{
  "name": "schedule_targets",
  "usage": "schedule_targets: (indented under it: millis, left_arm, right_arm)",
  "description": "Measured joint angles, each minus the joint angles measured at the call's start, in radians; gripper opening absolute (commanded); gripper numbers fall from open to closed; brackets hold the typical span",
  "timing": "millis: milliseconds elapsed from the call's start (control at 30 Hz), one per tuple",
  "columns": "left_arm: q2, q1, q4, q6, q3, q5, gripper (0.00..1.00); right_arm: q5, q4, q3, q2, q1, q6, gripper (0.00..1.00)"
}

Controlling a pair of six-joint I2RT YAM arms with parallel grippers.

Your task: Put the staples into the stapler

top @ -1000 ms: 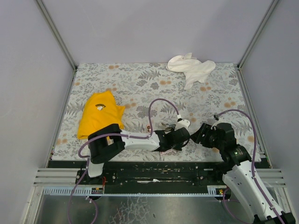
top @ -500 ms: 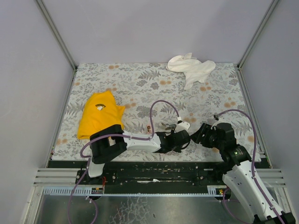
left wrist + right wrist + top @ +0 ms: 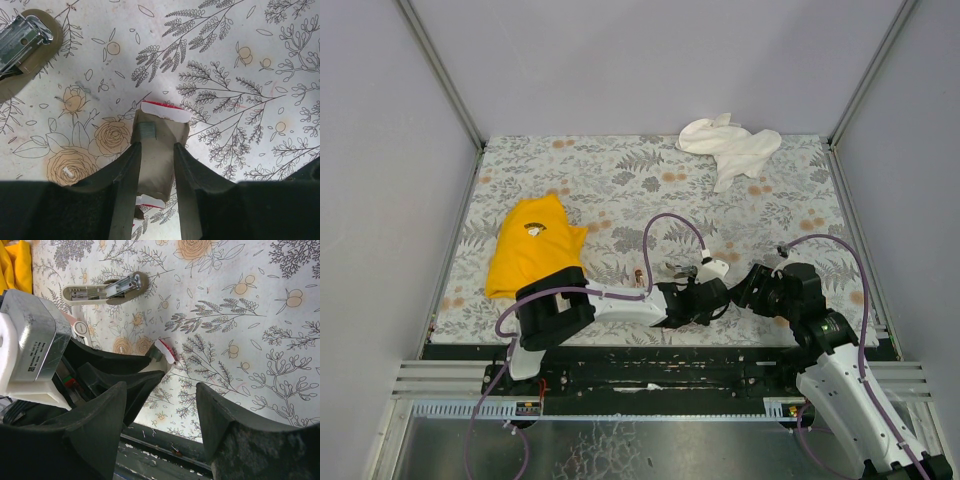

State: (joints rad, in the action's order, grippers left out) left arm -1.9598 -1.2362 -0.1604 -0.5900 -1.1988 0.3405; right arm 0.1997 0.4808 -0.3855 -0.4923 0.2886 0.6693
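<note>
Steadiness is mattering: our left claw (image 3: 156,147) is clamping the staples box (image 3: 159,117) near the stapler (image 3: 22,37) on the bench (image 3: 235,45). Our right claw (image 3: 162,387) is gaping empty. We should lift level.

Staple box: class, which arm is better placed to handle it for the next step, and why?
Left. The left fingers clasp the staple box on both sides; the right fingers are spread open, holding nothing.
</note>
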Motion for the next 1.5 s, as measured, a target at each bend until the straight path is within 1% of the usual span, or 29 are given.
schedule_targets:
  millis: [200, 333, 1033, 1200, 1500]
  left_arm:
    - [-0.001, 0.000, 0.000, 0.004, -0.001, 0.013, 0.31]
    - [-0.001, 0.000, -0.002, 0.010, -0.001, 0.024, 0.29]
    - [-0.023, 0.000, -0.008, 0.042, -0.030, 0.061, 0.29]
    - [-0.032, 0.000, -0.007, 0.042, -0.035, 0.068, 0.32]
    - [-0.045, 0.000, -0.005, 0.045, -0.050, 0.076, 0.33]
  right_arm:
    - [0.000, 0.000, 0.000, -0.002, 0.000, 0.000, 0.64]
    - [0.000, 0.000, 0.000, -0.003, 0.000, -0.001, 0.64]
    - [0.000, 0.000, 0.000, -0.016, 0.000, -0.006, 0.64]
    - [0.000, 0.000, 0.000, -0.018, 0.000, -0.007, 0.64]
    - [0.000, -0.003, 0.004, -0.021, 0.000, -0.008, 0.64]
